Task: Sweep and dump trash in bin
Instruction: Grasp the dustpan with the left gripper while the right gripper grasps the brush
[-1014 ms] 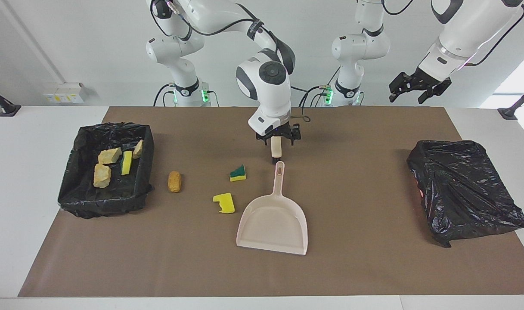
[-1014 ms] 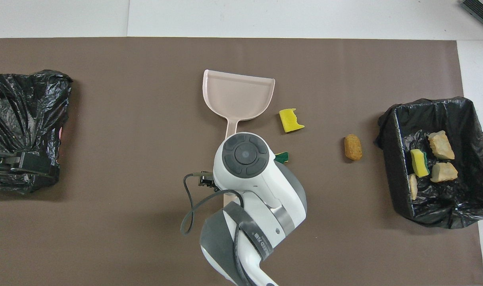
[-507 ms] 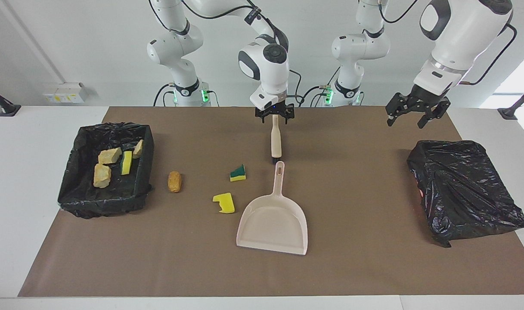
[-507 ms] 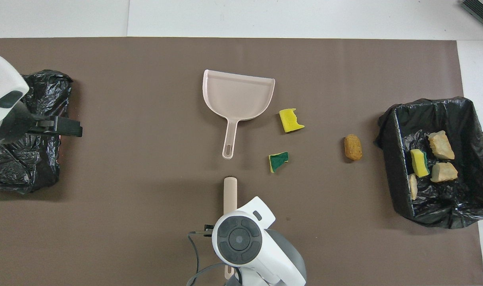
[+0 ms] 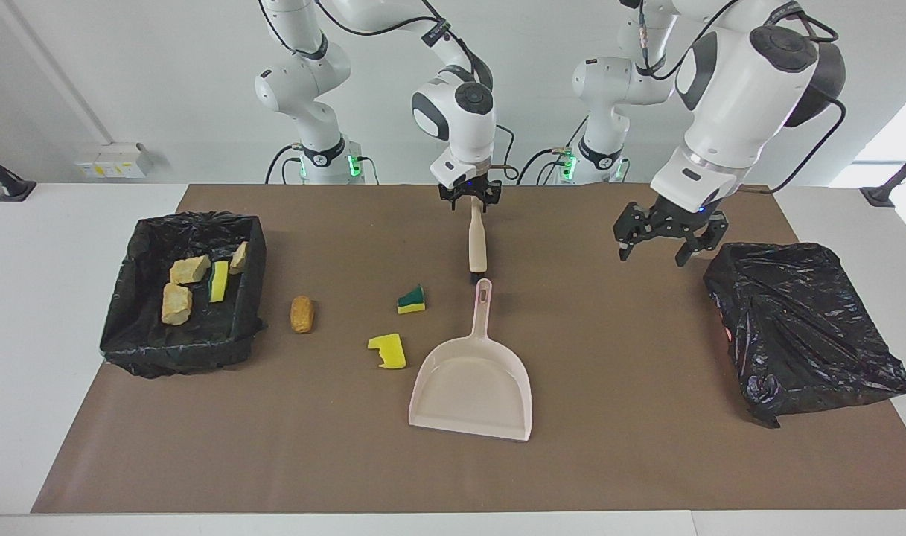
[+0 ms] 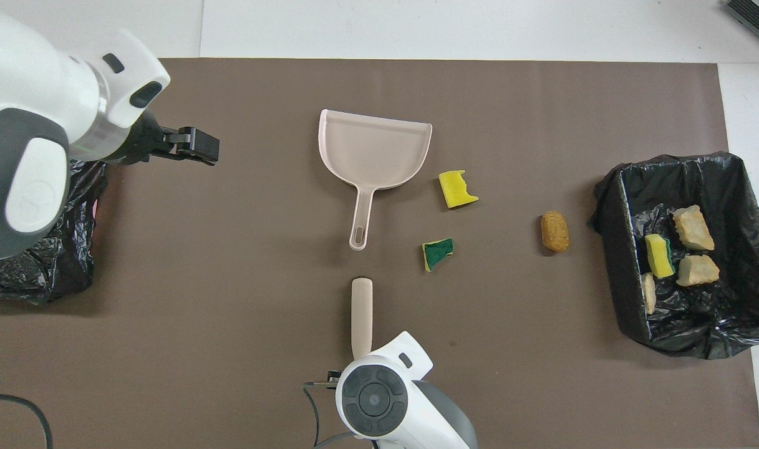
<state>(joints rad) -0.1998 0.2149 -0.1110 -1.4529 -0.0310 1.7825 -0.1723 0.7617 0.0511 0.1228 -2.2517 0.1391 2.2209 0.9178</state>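
On the brown mat lie three pieces of trash: a green-topped wedge [image 5: 412,299] [image 6: 438,254], a yellow sponge chunk [image 5: 388,351] [image 6: 457,189] and a brown nugget [image 5: 302,313] [image 6: 554,231]. Several more scraps lie in the black-lined bin [image 5: 192,221] [image 6: 703,163] at the right arm's end. The beige brush [image 5: 478,246] [image 6: 362,312] lies flat, nearer to the robots than the dustpan [image 5: 473,387] [image 6: 374,149]. My right gripper [image 5: 470,197] is down at the brush handle's neck, open, a finger on either side. My left gripper [image 5: 665,240] [image 6: 198,144] hangs open over the mat.
A second bin [image 5: 802,327] [image 6: 48,262], covered by a crumpled black bag, sits at the left arm's end of the table, close under the left arm. The brown mat [image 5: 609,461] covers most of the white table.
The right gripper pulled back from above the brush to its handle's neck, and its fingers have drawn closer together. The left arm swung down and in toward the table's middle.
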